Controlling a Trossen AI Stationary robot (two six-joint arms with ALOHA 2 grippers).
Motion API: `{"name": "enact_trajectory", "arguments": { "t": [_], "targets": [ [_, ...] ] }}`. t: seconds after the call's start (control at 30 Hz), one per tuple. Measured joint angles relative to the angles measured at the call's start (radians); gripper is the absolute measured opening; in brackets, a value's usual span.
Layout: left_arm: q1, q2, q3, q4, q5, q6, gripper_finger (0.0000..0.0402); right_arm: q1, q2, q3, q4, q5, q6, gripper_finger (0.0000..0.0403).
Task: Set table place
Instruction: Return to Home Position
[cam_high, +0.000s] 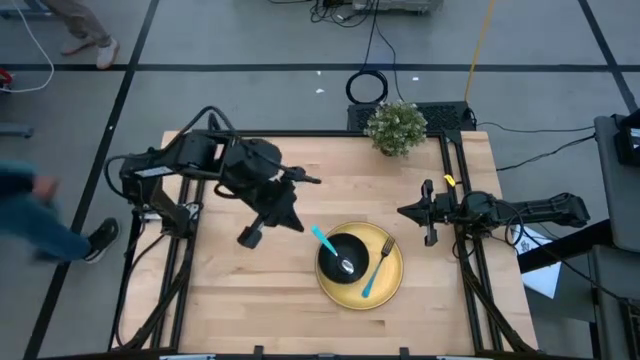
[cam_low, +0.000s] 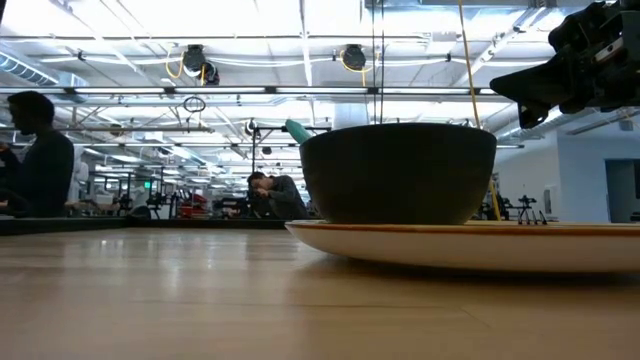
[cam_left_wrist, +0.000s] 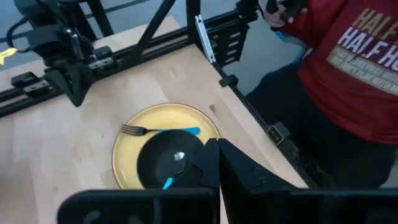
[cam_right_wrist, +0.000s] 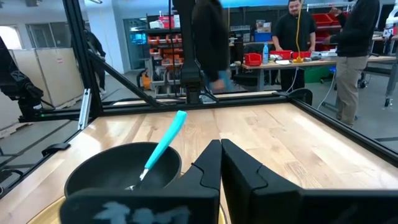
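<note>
Hanging closed and empty near the plate (cam_high: 393, 272), the left tool (cam_left_wrist: 219, 147) is risking clipping the spoon (cam_high: 324, 240) if swung low; the right tool (cam_right_wrist: 220, 144) is waiting closed at the counter's (cam_high: 250, 300) edge.

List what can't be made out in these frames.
Fork: low view, hidden by the plate rim.
Spoon: low view, bowl hides all but the handle tip.
Plate: right wrist view, mostly behind the shut right gripper and past the bottom edge.
Spoon's handle end: left wrist view, behind the shut left gripper.
Plant pot: high view, under its leaves.
</note>
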Motion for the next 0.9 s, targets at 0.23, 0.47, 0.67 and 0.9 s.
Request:
{"name": "enact_trajectory", "arguments": {
  "t": [0.23, 0.47, 0.67, 0.9],
  "targets": [
    [0.093, -0.011, -0.001, -0.008, 0.018, 0.025, 0.0001, 0.0, 0.0, 0.0, 0.0, 0.0, 0.0, 0.0],
    [0.194, -0.09, -0.001, -0.096, 0.028, 0.039, 0.0001, 0.0, 0.0, 0.0, -0.003, -0.001, 0.0, 0.0],
    [0.217, -0.184, -0.062, -0.14, 0.033, -0.02, 0.0001, 0.0, 0.0, 0.0, -0.003, -0.002, -0.001, 0.0],
    [0.308, -0.374, -0.363, -0.038, -0.028, -0.076, 0.0001, 0.0, 0.0, 0.0, -0.003, -0.002, -0.001, 0.0]
  ]
}}
